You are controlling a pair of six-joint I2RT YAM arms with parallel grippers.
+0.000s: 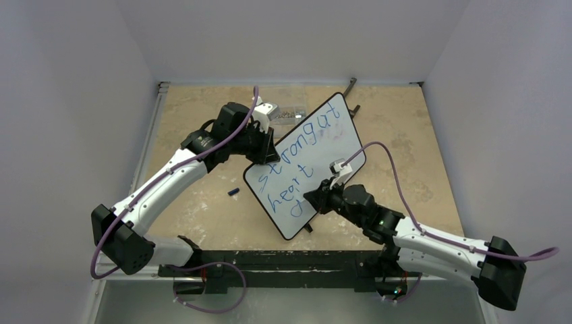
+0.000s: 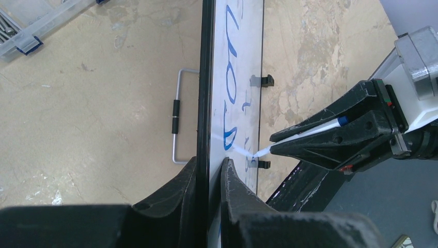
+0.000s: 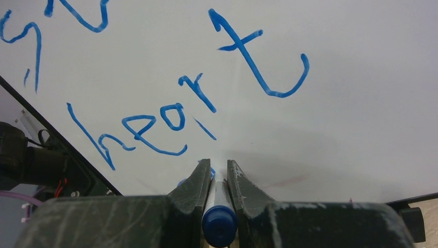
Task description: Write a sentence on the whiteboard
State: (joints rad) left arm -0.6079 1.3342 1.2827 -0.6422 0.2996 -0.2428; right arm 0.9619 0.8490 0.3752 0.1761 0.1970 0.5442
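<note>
The whiteboard [image 1: 344, 145] stands tilted up off the table, its face turned to the right arm. My left gripper [image 1: 264, 156] is shut on its left edge; in the left wrist view the fingers [image 2: 232, 181] pinch the black frame edge-on [image 2: 206, 77]. The sentence [image 1: 291, 187] is in blue: "strong at" above, "heart" [image 3: 170, 116] below, and a d-shaped letter under that. My right gripper [image 3: 219, 165] is shut on a blue-capped marker [image 3: 219, 222]. The marker's tip [image 2: 255, 153] touches the board near its lower edge.
A small dark blue cap [image 1: 233, 192] lies on the tan table left of the board. A clear parts box [image 1: 289, 113] sits at the back, behind the left wrist. A wire handle [image 2: 176, 116] sticks out of the board's back. Grey walls close in both sides.
</note>
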